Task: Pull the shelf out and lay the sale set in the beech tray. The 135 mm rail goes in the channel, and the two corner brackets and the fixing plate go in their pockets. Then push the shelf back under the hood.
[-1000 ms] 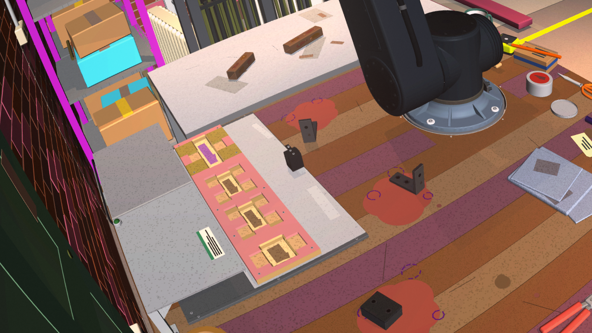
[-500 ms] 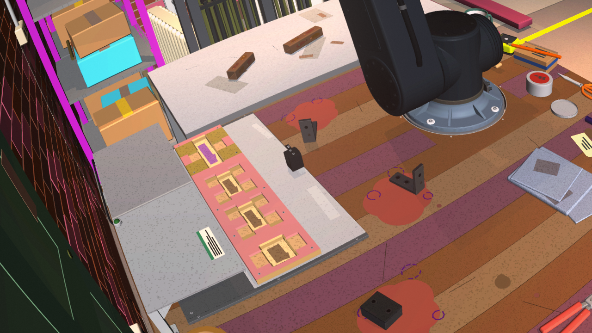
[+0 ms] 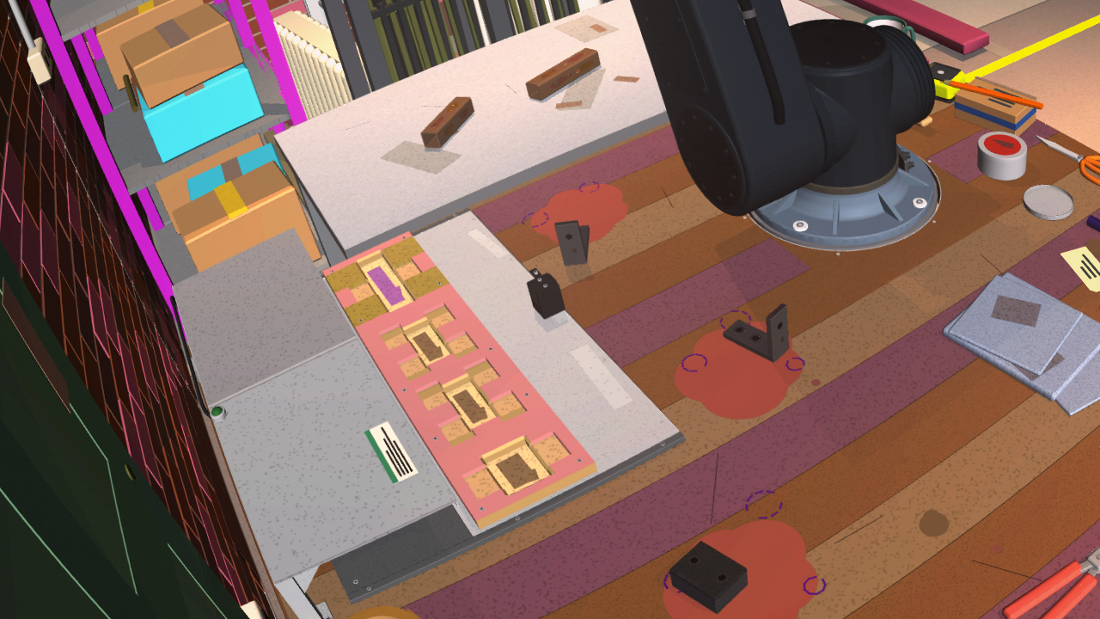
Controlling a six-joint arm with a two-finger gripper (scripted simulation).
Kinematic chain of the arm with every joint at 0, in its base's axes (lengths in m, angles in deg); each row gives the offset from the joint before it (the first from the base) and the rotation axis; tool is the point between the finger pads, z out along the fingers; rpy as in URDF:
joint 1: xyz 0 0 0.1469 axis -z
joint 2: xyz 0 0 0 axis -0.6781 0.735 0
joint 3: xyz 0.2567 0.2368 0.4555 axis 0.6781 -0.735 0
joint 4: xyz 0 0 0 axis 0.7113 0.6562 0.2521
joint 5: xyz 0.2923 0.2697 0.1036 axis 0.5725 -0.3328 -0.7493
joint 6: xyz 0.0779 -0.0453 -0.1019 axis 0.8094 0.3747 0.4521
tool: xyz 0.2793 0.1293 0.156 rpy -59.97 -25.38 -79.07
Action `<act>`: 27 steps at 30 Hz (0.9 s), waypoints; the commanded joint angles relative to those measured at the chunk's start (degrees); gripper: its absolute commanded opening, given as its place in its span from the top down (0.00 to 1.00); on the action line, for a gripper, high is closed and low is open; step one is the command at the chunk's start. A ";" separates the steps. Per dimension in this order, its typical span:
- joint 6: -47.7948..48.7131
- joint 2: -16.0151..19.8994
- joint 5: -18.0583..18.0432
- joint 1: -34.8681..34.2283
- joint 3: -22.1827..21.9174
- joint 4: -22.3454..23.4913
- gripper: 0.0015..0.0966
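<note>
The grey shelf is drawn out from under the grey hood, with a small black handle on its top. The beech tray lies on the shelf. Its far pocket holds a purple patch; the other three pockets show brown floors. Two brown rails lie on the pale raised board behind. Two black corner brackets stand on red mats right of the shelf. The black fixing plate lies on a red mat near the front. Only my arm's base shows; my gripper is out of sight.
Behind the work, a magenta rack holds cardboard and cyan boxes. A brick wall runs along the left. Grey pads lie at the right. A tape roll, a disc and scissors sit beyond them. Red pliers lie at the front right corner.
</note>
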 commanded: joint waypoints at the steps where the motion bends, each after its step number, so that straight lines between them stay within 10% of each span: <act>1: 0.00 -0.16 -0.22 0.00 0.16 -0.02 0.93; 18: 0.00 -1.63 -2.99 0.00 1.46 -0.03 0.93; 27: 0.00 -5.87 -12.07 0.00 6.37 -0.04 0.93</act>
